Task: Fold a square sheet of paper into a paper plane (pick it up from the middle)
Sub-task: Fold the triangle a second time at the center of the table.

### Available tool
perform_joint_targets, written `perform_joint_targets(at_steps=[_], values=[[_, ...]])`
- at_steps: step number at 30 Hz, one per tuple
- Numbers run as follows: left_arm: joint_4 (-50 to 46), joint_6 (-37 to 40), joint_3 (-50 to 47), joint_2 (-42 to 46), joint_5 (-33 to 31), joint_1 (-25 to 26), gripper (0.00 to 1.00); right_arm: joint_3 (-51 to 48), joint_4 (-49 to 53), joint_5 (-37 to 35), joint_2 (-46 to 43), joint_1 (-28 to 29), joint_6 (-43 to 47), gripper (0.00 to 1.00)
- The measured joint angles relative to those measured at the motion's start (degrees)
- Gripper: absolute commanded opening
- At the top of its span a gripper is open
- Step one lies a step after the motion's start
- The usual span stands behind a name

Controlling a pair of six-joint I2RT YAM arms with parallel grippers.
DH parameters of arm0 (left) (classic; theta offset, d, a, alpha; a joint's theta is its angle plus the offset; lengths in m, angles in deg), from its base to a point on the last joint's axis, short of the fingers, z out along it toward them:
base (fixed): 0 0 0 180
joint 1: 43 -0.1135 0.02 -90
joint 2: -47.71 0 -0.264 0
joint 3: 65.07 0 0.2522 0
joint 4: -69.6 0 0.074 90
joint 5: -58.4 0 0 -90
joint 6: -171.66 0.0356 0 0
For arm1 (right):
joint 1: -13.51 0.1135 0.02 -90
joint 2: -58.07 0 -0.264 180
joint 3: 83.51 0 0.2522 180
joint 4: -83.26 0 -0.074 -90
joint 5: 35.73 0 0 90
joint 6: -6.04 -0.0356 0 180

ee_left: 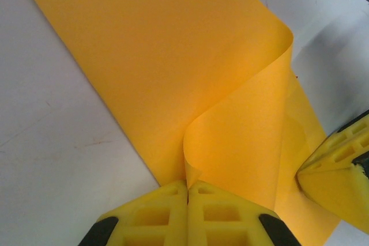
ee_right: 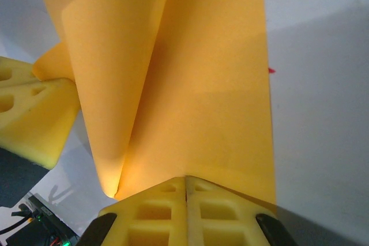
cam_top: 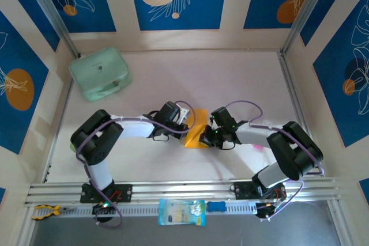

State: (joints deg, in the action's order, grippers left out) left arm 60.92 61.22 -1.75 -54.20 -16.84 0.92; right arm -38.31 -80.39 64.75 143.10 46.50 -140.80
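Note:
The square sheet of paper [cam_top: 198, 133], orange-yellow, lies mid-table between both grippers, with one flap curled up and over; it is a loosely bent sheet, not a plane shape. My left gripper [cam_top: 188, 126] is shut. In the left wrist view its yellow fingertips [ee_left: 188, 184] pinch the curled flap of the paper [ee_left: 173, 56]. My right gripper [cam_top: 209, 135] is shut too. In the right wrist view its gripper [ee_right: 185, 178] closes on the near edge of the paper [ee_right: 202, 84]. Each wrist view shows the other gripper's fingers [ee_left: 340, 182] [ee_right: 29, 113] beside the sheet.
A mint-green case [cam_top: 100, 73] sits at the back left. A pale blue packet [cam_top: 181, 211], a small blue item [cam_top: 216, 206] and yellow-handled pliers [cam_top: 45, 211] lie along the front rail. Metal rails and patterned walls border the white table [cam_top: 230, 79].

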Motion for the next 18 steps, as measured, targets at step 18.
perform_joint_targets(at_steps=[18], values=[[0.07, 0.00, 0.00, -0.04, 1.73, -0.20, 0.00, -0.46, 0.07, 0.00, -0.50, -0.02, 0.00, 0.03]])
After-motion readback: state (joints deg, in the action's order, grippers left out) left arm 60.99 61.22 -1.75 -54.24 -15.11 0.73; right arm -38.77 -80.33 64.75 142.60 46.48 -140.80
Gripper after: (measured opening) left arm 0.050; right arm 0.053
